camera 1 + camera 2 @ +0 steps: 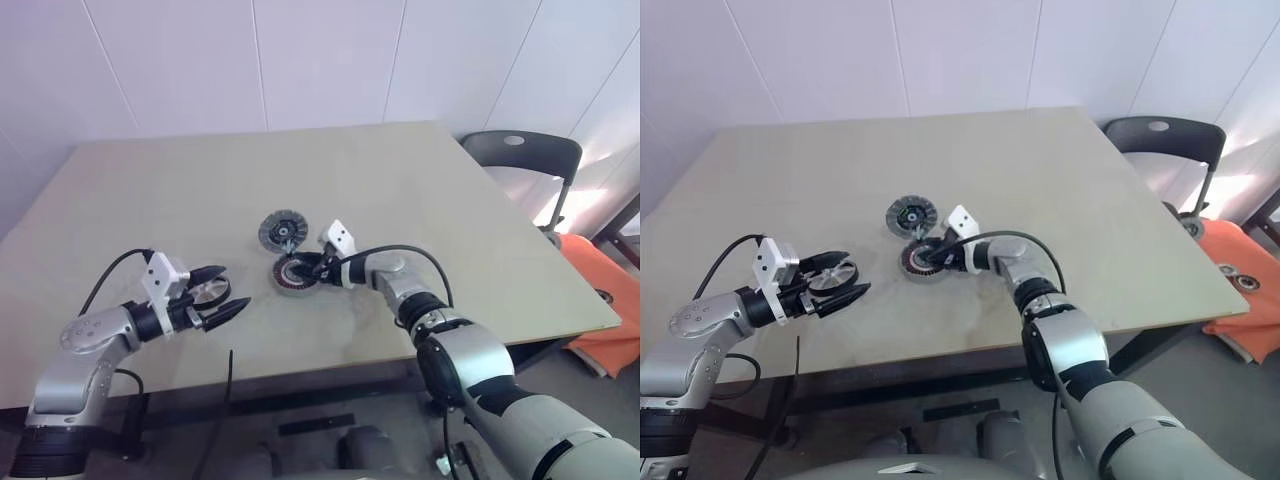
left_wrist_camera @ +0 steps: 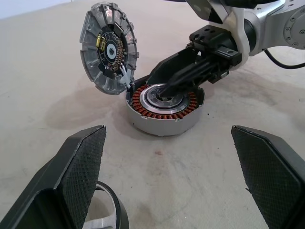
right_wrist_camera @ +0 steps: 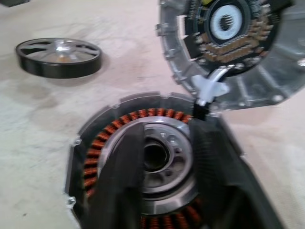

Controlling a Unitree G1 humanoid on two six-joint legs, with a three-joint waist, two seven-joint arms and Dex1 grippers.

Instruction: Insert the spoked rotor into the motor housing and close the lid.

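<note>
The rotor (image 3: 59, 57) lies flat on the desk (image 1: 420, 190) between the wide-spread fingers of the left pincer (image 1: 218, 297), untouched, so the left arm is plainly the nearer one for lifting it. The housing (image 2: 164, 109) sits at mid-desk, to the right of and a little beyond that pincer, windings up and its centre filled by a silver hub. The lid (image 2: 108, 47) stands tipped up against the housing's far edge, inner face showing, seemingly joined to it by a short wire. The right pincer (image 3: 159, 162) reaches over the housing with its fingers narrowly parted either side of the silver hub; whether they press it I cannot tell. To my eye, the rotor must travel from the left pincer rightwards, flat, onto that hub, which the right pincer now covers.
</note>
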